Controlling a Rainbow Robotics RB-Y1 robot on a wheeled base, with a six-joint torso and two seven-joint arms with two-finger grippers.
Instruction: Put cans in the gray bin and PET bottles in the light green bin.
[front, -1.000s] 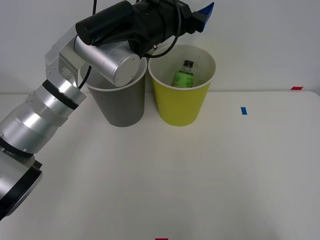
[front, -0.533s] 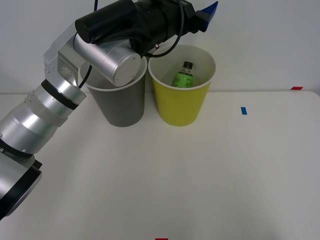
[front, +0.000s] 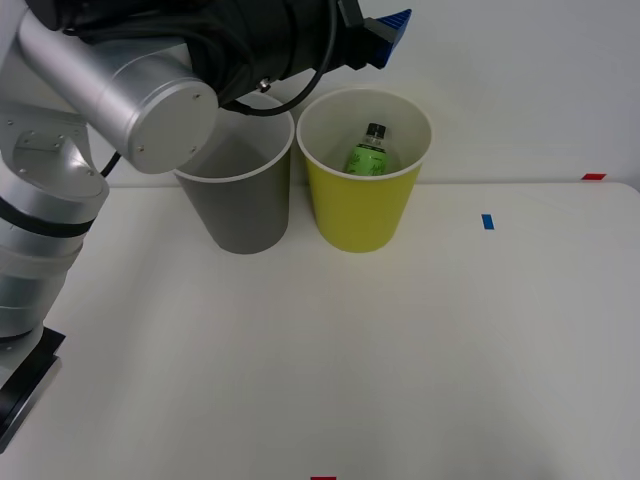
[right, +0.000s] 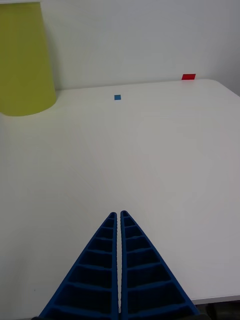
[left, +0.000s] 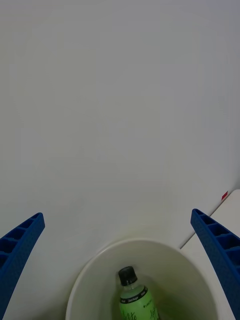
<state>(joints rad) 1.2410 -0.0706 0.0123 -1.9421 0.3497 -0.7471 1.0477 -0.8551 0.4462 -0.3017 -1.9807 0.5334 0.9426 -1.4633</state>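
Observation:
The light green bin (front: 362, 205) stands at the back of the table, with the gray bin (front: 240, 210) touching its left side. A PET bottle (front: 367, 151) with a green label and black cap leans inside the light green bin, also seen from above as the bottle (left: 134, 298) in the bin's white interior (left: 95, 285). My left gripper (front: 385, 25) hangs open and empty above the bins, its blue fingers (left: 220, 250) spread wide. My right gripper (right: 120, 216) is shut on nothing well above the table, with the light green bin (right: 22, 60) far off.
A blue tape mark (front: 487, 221) and a red mark (front: 594, 176) lie on the white table (front: 400, 350) to the right of the bins. Another red mark (front: 322, 478) sits at the front edge. A white wall stands right behind the bins.
The left arm has lifted and drawn back toward the left, its open gripper shifting slightly left above the bins. The bottle and both bins have stayed still.

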